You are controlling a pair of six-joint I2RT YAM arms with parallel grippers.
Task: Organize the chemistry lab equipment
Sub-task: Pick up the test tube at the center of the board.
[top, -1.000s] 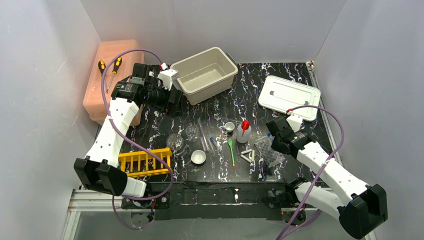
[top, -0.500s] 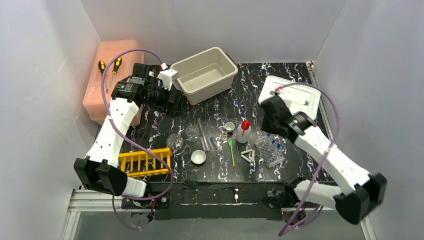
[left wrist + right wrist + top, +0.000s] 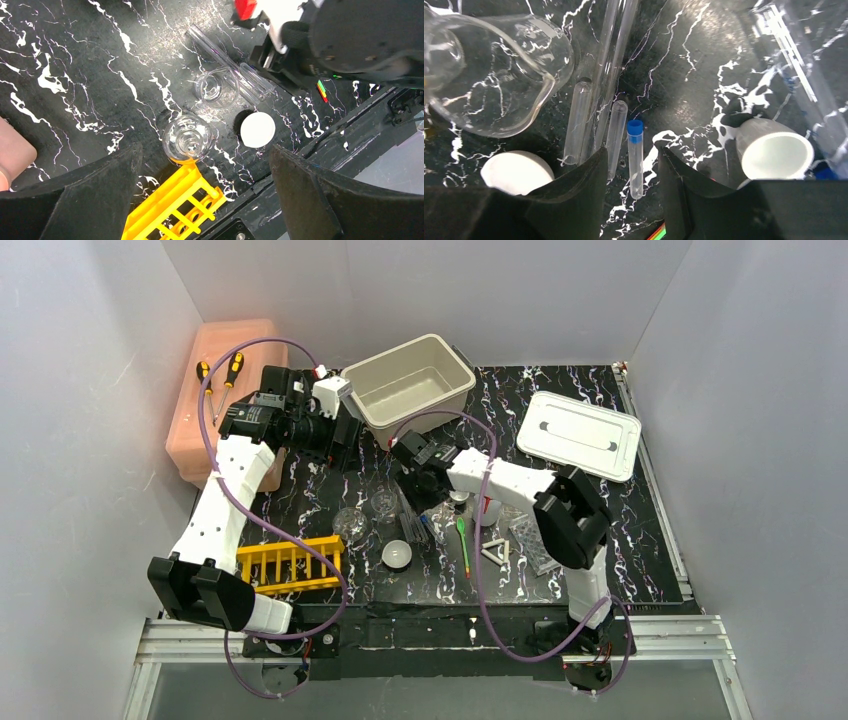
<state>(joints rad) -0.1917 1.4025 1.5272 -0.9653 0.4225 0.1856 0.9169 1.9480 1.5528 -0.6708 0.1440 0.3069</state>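
Blue-capped tube (image 3: 635, 150): flat on marbled surface (image 3: 689, 75), between right gripper (image 3: 632, 172) jaws, which are parted and not grasping. Bare glass tubes (image 3: 576, 120) just beside; white bowl (image 3: 516, 172) near. Left gripper (image 3: 205, 165): jaws released wide, above flask (image 3: 187, 140) and yellow rack (image 3: 170, 210). Hazards: tube rolling on closure; one finger nudging neighbouring glass; off-centre pinch tilting tube. Legible writing: none.

Clear glass tubes (image 3: 576, 122) lying flat, side by side, next to a blue-capped tube (image 3: 635, 157). Upright glass flask (image 3: 187, 140) just beside yellow slotted rack (image 3: 288, 558); white bowl (image 3: 397, 554) near green spoon (image 3: 463, 545) and white triangle (image 3: 495, 558).
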